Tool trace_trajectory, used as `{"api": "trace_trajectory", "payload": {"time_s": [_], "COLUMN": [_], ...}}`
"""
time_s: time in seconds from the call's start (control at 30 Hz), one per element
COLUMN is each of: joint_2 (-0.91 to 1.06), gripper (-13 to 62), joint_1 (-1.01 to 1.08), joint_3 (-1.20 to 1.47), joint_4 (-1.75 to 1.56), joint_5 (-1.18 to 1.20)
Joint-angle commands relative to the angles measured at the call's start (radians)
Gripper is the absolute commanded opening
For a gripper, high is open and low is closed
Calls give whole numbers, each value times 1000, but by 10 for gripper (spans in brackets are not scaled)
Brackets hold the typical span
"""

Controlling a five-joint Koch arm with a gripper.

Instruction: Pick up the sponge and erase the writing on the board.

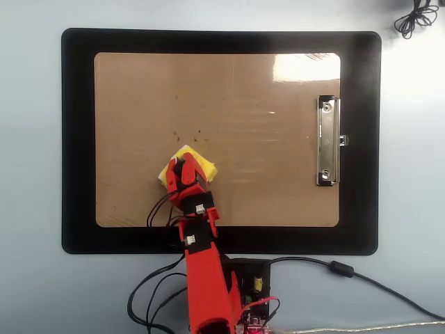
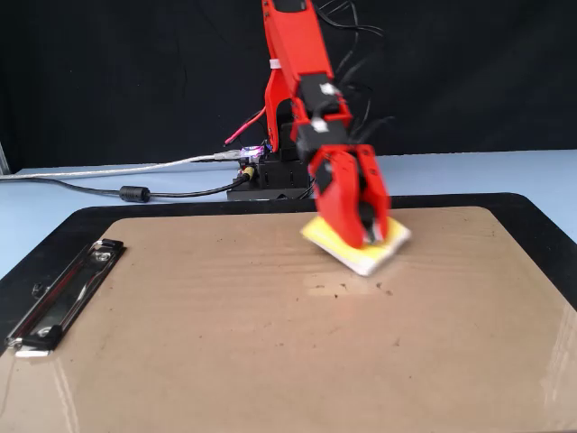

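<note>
Yellow sponge (image 1: 195,163) pressed flat on the tan board (image 1: 229,83), in the lower left-middle of the overhead view, well left of the silver clip (image 1: 328,140); in the fixed view the same sponge (image 2: 379,248) toward the far edge of the board (image 2: 225,361), right of centre, showing a yellow top and a whitish underside

Red gripper (image 1: 183,170) closed down over the sponge from above, jaws gripping it at the middle, knob hidden beneath them; in the fixed view the gripper (image 2: 361,236) pointing down onto the sponge, slightly blurred

Of the writing, only a few faint dark specks (image 1: 186,132) left on the board just beyond the sponge in the overhead view; in the fixed view a scatter of specks (image 2: 361,290) just near of the sponge; no readable letters

Board lying on a larger black mat (image 1: 78,139), clip at the right in the overhead view and at the near left (image 2: 63,293) in the fixed view; glossy glare on the board's top right corner in the overhead view

Red arm (image 1: 205,278) reaching in from the bottom edge of the overhead view, base and circuit board (image 2: 257,171) beyond the far side of the mat in the fixed view; black and grey cables (image 2: 117,180) trailing across the pale blue counter (image 1: 31,139)
</note>
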Motion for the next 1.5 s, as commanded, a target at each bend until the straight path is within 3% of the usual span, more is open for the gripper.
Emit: {"api": "trace_trajectory", "payload": {"time_s": [0.0,0.2,0.3,0.47,0.57,0.63,0.83,0.93,1.03,1.13,1.23,1.4,1.47], "joint_2": [-72,-611,-560,-153,-32,-110,-641,-541,-207,8,-92,-512,-511], "gripper": [-78,-78,-78,-77,-78,-78,-78,-78,-78,-78,-78,-78,-78], "joint_1": [23,26,23,20,26,31,54,69,100,143,146,150,158], "joint_3": [-91,-609,-557,-120,-8,-95,-604,-460,-152,57,-20,-413,-390], "joint_4": [-5,-32,-25,-28,-35,-40,-91,-97,-87,-86,-101,-143,-146], "joint_5": [74,74,60,40,44,49,48,46,52,87,100,101,100]}}
